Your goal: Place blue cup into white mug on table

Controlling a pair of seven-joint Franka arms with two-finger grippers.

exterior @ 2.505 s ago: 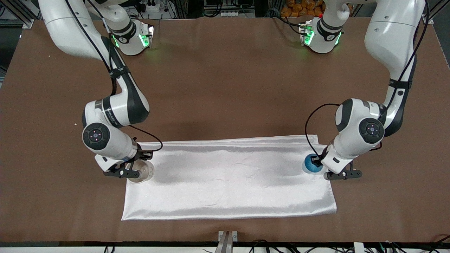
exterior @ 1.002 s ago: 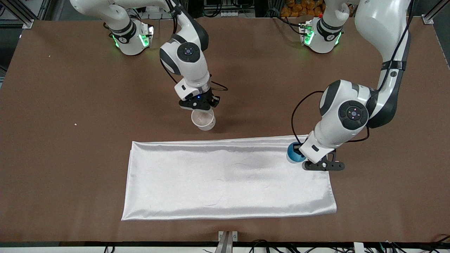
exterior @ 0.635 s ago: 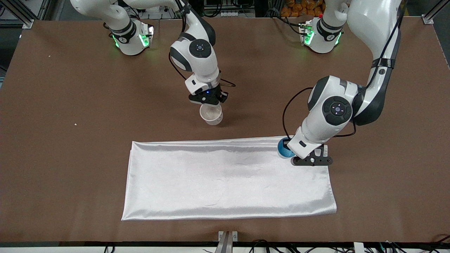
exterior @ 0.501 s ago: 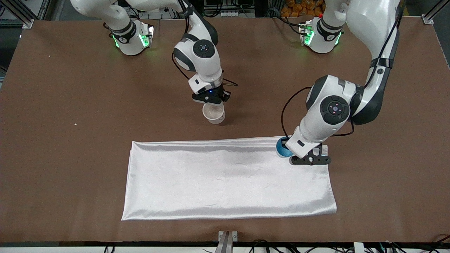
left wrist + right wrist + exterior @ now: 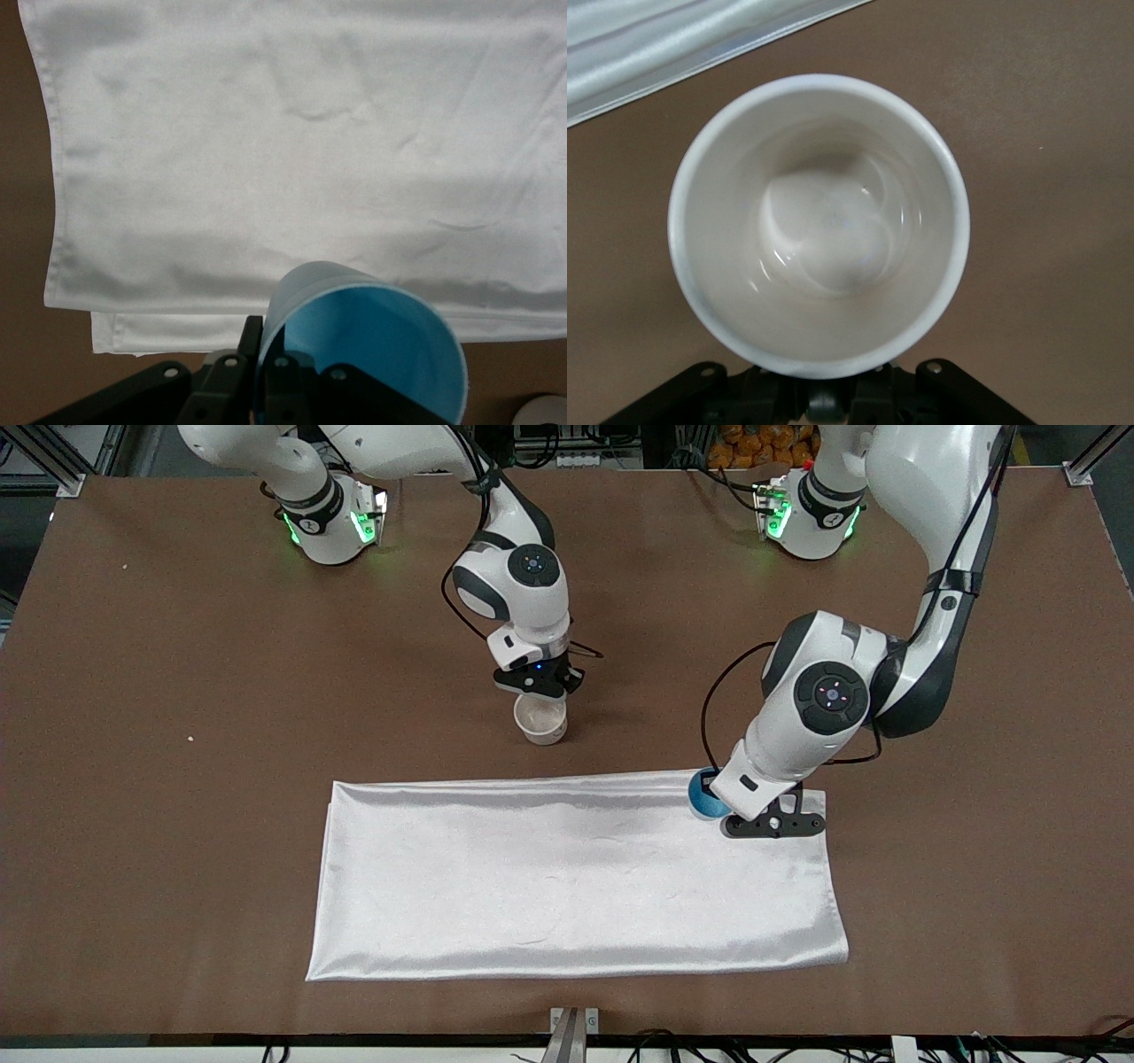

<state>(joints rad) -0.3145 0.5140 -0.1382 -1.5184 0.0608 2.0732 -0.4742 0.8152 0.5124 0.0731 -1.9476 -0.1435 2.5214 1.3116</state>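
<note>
My right gripper [image 5: 542, 688] is clamped on the white mug [image 5: 541, 718], which sits at or just above the table [image 5: 177, 824], just farther from the front camera than the white cloth [image 5: 576, 868]. My left gripper [image 5: 742, 808] grips the blue cup [image 5: 702, 797] by its wall over the cloth's edge. I judge I should settle the mug upright first, then bring the cup squarely above its mouth before lowering.

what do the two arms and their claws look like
Both arms are glossy white with black joint bands and round dark end caps. Loose black cables run along them. Green lights glow at the bases. The left claw and right claw are black, bolted metal.
</note>
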